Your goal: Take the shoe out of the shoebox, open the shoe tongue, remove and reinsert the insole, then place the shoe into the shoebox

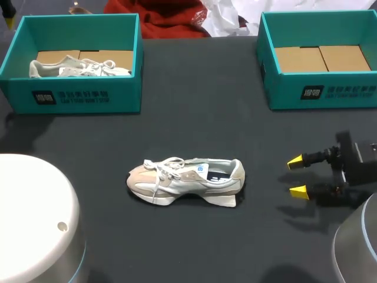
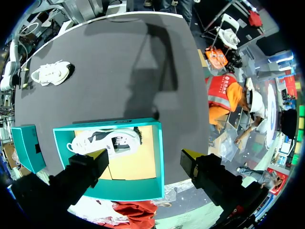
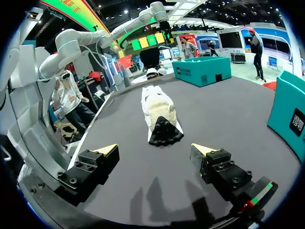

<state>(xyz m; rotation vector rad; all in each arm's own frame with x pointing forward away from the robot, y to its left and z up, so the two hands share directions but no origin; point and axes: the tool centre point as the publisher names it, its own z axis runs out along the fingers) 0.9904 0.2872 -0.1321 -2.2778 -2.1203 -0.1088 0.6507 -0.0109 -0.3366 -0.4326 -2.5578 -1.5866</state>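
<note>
The right gripper (image 1: 297, 175) is sitting low over the table (image 1: 194, 118) at its right side, fingers spread wide and gripping nothing, both yellow tips pointing across at the shoe (image 1: 185, 180). In its own wrist view the right gripper (image 3: 154, 149) is looking straight down the length of the shoe (image 3: 159, 112). The dark treaded heel is facing the open fingers, with bare black cloth lying between them, so there is no contact.

The shoe, beige and white, is resting on its sole near the middle of the table, toe toward my left side, laces lying loose over the tongue. It is well apart from both boxes.

Just beside the right arm, at the far right edge, the right shoebox (image 1: 321, 94) is showing only its brown cardboard floor, and its teal wall (image 3: 288, 114) is rising close beside the gripper.

Over on the other side, the left gripper (image 2: 144, 155) is hanging above the left shoebox (image 2: 159, 157), seemingly well above it, though the height is hard to judge. Its fingers are parted too and carrying nothing. Under them a second shoe (image 2: 105, 140), white, is lying inside that box against one wall. The head view has the left shoebox (image 1: 79, 97) at the far left corner with the second shoe (image 1: 79, 68) inside.
</note>
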